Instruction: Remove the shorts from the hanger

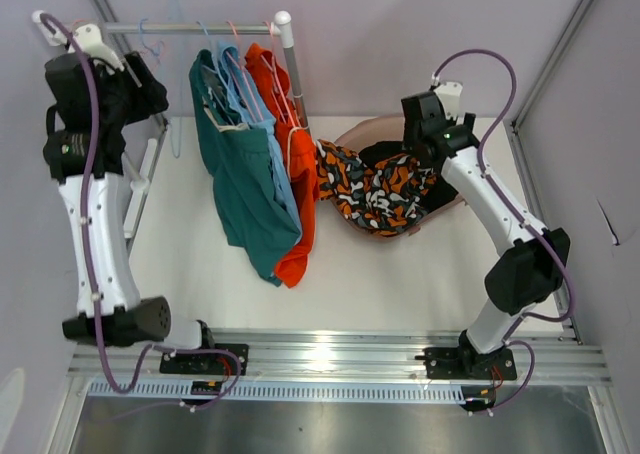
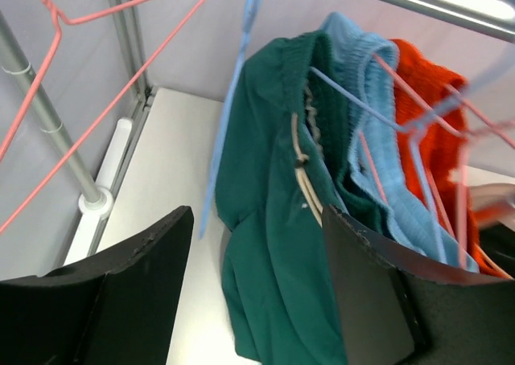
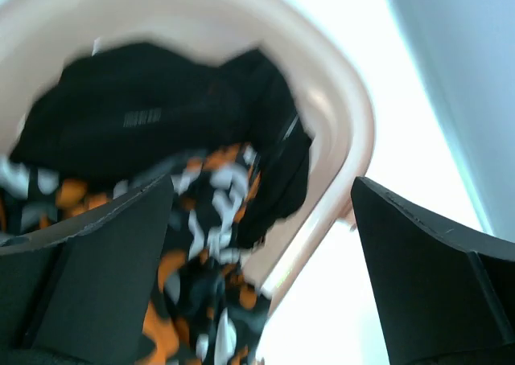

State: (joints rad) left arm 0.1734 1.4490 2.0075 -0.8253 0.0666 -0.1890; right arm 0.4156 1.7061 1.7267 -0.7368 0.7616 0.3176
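Observation:
Three shorts hang on hangers from the rack rail [image 1: 190, 26]: teal shorts [image 1: 240, 179] [image 2: 273, 244], light blue shorts [image 1: 262, 109] [image 2: 366, 84] and orange shorts [image 1: 298, 174] [image 2: 422, 108]. My left gripper [image 1: 150, 94] [image 2: 257, 248] stands open at the rack's left end, the teal shorts just beyond its fingers and nothing held. Black-orange-white patterned shorts [image 1: 375, 194] [image 3: 201, 244] and black shorts [image 1: 385, 156] [image 3: 145, 116] lie in a pink basin [image 1: 347, 134] [image 3: 354, 124]. My right gripper [image 1: 418, 152] [image 3: 261, 200] hovers open over the basin's edge, empty.
An empty pink hanger [image 2: 105, 67] and a blue hanger [image 2: 241, 100] hang left of the teal shorts. The rack's grey post [image 2: 48, 120] and its foot [image 2: 96, 200] stand close to my left gripper. Another rack post [image 1: 291, 69] rises between the shorts and the basin.

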